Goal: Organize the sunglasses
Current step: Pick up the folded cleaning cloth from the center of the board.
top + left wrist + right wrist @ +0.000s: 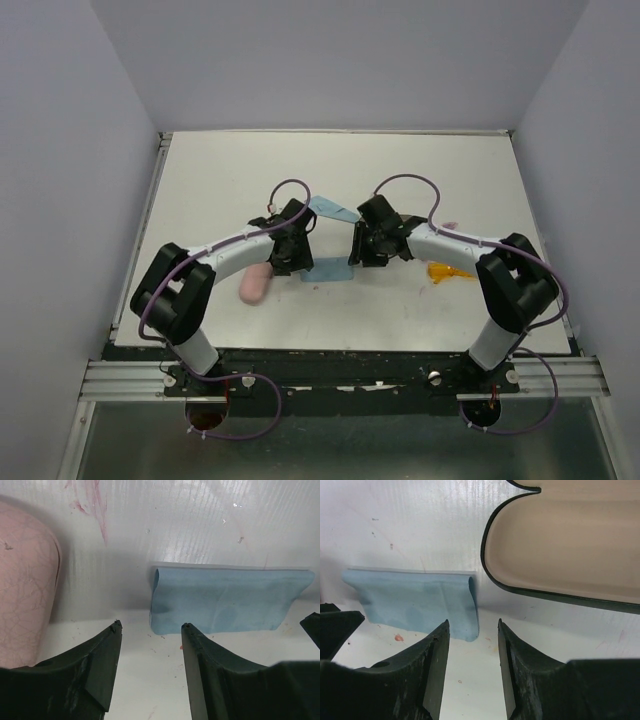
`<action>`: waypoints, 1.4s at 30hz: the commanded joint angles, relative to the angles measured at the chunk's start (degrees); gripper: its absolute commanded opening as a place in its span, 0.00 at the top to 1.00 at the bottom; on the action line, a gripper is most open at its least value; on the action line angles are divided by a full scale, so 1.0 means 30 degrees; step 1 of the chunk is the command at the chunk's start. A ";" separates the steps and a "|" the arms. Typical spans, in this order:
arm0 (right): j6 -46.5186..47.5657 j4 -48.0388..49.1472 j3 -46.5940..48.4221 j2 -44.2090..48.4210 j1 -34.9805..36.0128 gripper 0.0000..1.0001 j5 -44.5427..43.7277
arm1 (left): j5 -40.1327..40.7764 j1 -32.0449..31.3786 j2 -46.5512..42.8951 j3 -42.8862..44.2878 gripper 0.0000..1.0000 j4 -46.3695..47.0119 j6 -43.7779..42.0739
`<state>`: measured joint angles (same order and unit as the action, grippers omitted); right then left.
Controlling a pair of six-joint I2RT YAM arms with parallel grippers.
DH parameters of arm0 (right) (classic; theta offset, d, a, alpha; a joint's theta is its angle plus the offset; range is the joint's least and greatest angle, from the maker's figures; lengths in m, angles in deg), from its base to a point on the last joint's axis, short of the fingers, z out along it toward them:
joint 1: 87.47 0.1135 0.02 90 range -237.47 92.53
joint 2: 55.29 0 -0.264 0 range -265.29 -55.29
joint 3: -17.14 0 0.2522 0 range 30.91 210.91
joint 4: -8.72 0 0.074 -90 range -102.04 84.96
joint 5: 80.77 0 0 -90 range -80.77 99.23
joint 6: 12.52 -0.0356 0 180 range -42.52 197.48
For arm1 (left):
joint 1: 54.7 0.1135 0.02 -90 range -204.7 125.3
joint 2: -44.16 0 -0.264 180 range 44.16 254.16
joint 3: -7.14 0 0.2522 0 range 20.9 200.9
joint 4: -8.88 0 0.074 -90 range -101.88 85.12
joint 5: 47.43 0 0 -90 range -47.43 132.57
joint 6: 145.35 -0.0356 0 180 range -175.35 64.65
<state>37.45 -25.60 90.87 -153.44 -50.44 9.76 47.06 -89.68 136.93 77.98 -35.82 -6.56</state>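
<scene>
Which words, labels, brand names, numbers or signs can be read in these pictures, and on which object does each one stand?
None can be read in any view.
Pink case: no print visible.
Blue cloth: plain.
Open black case: lining plain.
Table: red smears, not letters.
Orange sunglasses: too small to tell.

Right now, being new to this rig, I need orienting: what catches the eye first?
The left claw and right claw, open and empty, face a folded blue cloth mid-table. An open black case lies beside the right claw; the orange sunglasses sit apart, far right.
</scene>
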 commanded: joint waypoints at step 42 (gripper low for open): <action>0.0365 0.0378 0.0607 -0.2204 0.0866 0.60 0.0086 | 0.0261 -0.0966 0.2446 0.1189 1.00 0.0088 -0.0211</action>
<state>38.11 -23.81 91.18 -157.20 -49.15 11.31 46.67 -92.33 144.34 82.09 -34.66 -7.08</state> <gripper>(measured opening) 0.412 0.017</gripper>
